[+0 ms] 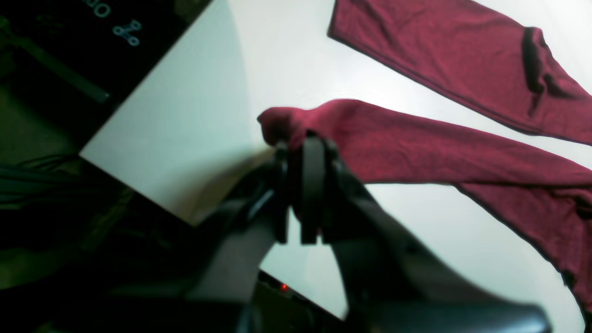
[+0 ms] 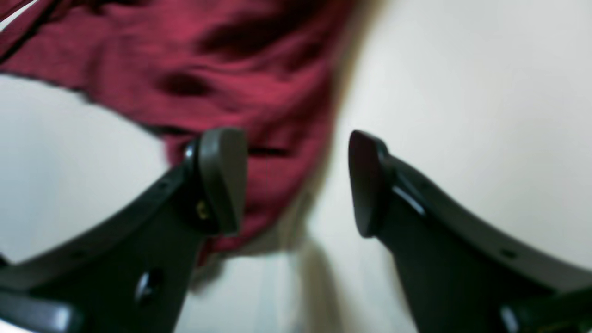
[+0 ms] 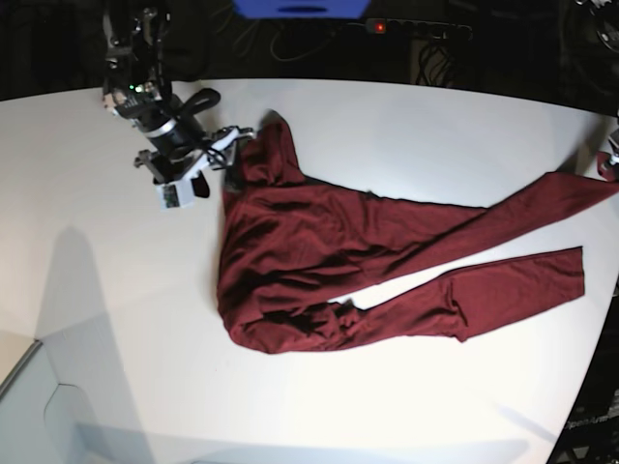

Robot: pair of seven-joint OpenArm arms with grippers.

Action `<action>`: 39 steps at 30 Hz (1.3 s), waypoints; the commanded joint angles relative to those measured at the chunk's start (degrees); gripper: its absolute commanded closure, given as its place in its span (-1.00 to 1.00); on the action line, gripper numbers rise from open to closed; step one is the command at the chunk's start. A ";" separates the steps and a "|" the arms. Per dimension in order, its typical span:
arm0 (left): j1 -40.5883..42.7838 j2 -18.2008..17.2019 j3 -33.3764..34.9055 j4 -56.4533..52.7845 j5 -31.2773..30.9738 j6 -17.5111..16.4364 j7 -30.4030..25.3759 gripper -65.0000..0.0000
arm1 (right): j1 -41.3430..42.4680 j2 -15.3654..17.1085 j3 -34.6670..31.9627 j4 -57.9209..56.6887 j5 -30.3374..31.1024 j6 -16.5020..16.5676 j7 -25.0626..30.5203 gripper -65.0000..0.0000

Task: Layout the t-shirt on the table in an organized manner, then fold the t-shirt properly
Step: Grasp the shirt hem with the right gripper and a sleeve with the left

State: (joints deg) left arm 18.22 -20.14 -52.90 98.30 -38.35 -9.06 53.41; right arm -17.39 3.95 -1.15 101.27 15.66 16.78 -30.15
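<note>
Between right gripper (image 2: 296, 182) fingers — t-shirt (image 2: 240, 78) edge; unclamped

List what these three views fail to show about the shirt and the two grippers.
- Left gripper: shut on a sleeve end of the t-shirt; base view's right edge cuts it off.
- Right gripper: open at the cloth edge; wrist view is blurred, contact unclear.
- Shirt's bunched lower body: folds hide the hem in the base view.
- Table: edges cropped.
</note>
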 commanded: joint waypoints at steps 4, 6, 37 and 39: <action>-0.06 -1.18 0.90 1.35 -0.99 -0.22 -0.88 0.96 | -1.73 -0.21 -2.68 1.19 0.47 0.32 1.36 -0.08; -0.24 -1.00 0.90 1.35 -1.08 -0.22 -0.88 0.83 | -2.44 -0.82 -3.47 1.19 0.47 0.32 1.45 -0.08; -21.69 13.59 28.25 -10.26 14.66 -0.13 -1.76 0.14 | -1.56 0.23 4.09 -11.21 0.47 0.32 1.80 1.00; -21.78 14.30 30.88 -12.98 16.59 -0.13 -2.37 0.14 | -1.56 0.93 8.05 -11.03 0.47 0.32 1.80 1.00</action>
State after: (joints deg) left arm -2.83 -5.61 -21.82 84.66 -21.41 -9.13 51.40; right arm -18.44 4.36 6.70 90.26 18.24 19.09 -25.74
